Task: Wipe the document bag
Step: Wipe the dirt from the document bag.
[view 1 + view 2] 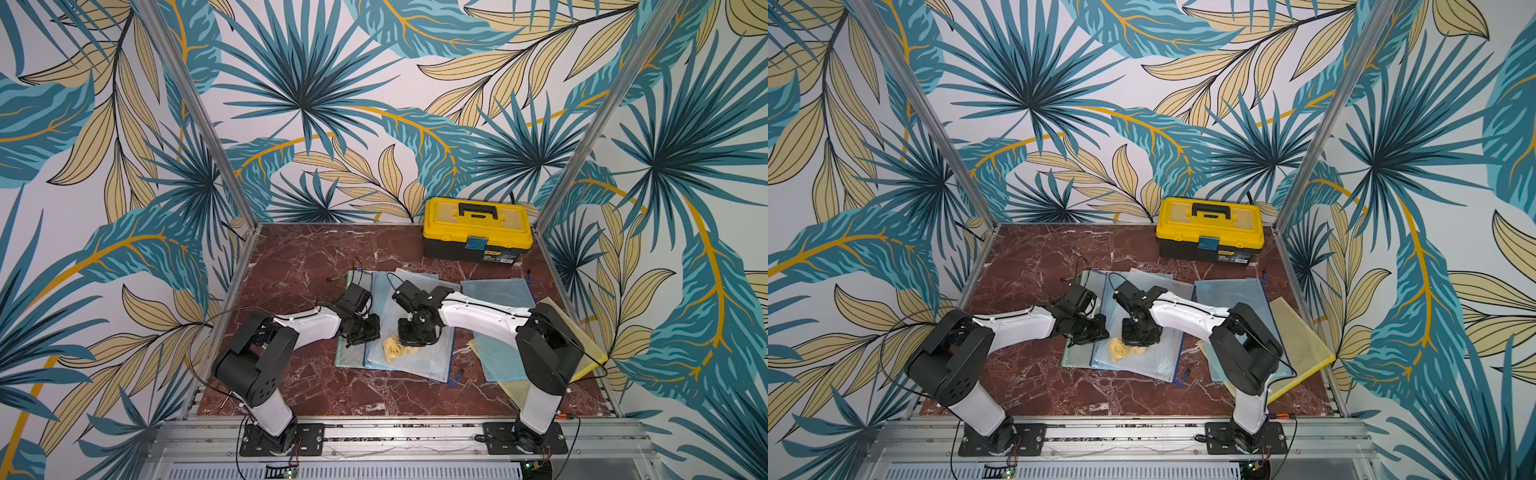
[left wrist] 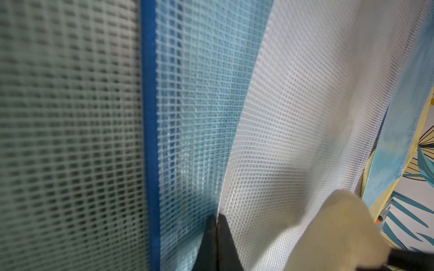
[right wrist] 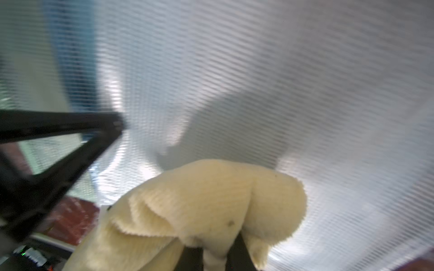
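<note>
Cloth (image 3: 211,199) is clamped by right end effector (image 3: 215,255); document bag (image 3: 281,82), likely limp and slick, is pinned beneath closed left end effector (image 2: 217,220).

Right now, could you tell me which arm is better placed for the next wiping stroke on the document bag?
Probably the right: the right gripper is shut on the cream cloth, which lies on the mesh document bag. The left gripper is shut, empty, tips against the bag.

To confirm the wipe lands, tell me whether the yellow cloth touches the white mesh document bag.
Touching. In a top view the cloth lies crumpled on the bag; the right wrist view shows it bunched against the mesh in the right tool.
</note>
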Motion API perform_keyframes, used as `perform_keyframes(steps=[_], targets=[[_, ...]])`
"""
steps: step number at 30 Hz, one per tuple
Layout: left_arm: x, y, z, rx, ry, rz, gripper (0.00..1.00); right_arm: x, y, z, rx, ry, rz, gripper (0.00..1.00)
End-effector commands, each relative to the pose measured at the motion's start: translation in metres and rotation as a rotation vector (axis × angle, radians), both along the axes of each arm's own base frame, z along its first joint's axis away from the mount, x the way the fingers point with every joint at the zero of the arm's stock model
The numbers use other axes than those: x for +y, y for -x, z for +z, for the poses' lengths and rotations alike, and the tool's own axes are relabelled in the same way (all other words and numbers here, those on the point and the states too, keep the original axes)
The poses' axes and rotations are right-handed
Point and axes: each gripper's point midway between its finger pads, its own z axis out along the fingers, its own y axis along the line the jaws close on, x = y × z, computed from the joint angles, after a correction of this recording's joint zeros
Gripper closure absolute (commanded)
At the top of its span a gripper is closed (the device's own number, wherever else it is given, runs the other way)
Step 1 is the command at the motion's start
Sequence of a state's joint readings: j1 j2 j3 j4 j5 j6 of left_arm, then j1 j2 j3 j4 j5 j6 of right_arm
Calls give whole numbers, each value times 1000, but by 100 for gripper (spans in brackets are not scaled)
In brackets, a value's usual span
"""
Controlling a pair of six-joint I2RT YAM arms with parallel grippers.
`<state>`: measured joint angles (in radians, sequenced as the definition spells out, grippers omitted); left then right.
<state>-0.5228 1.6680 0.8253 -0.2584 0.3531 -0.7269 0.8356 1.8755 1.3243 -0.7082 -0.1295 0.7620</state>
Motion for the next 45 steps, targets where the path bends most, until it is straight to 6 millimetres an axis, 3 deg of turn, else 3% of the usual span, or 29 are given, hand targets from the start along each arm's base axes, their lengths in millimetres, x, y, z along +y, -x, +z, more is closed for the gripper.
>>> perform_keyframes(steps=[1,4,8,12,14,16,18,21,25,27,29,33,37,41,45], targets=[[6,-5,4,-26,-11,27,100,22,16,-19,72,-11,14,100],[7,-3,2,-22,-15,31,100,9,22,-41,100,19,-6,100],[8,-3,2,-24,-16,27,100,-44,40,-61,147,113,-44,100],[9,-4,1,-24,-18,26,100,-110,48,-56,154,170,-144,100],[9,-5,0,-22,-18,26,100,-123,49,-46,131,168,-168,100],[9,-6,1,-25,-14,26,100,-114,43,-33,107,138,-159,100],[8,-7,2,-25,-11,26,100,-91,34,-20,77,114,-122,100],[7,-6,2,-19,-5,28,100,-35,24,-8,53,64,-33,100],[9,-4,2,-20,-7,32,100,37,26,-11,75,-27,58,100],[9,-4,2,-19,-8,33,100,53,29,-18,97,-63,61,100],[10,-4,1,-18,-10,33,100,54,34,-31,128,-76,47,100],[9,-5,0,-17,-9,27,100,15,51,-50,156,14,24,100],[11,-7,-1,-17,-11,27,100,-49,68,-54,170,89,-51,100],[13,-7,-1,-17,-10,28,100,-104,74,-40,157,132,-138,100],[15,-7,-2,-16,-9,29,100,-134,70,-5,79,160,-167,100]])
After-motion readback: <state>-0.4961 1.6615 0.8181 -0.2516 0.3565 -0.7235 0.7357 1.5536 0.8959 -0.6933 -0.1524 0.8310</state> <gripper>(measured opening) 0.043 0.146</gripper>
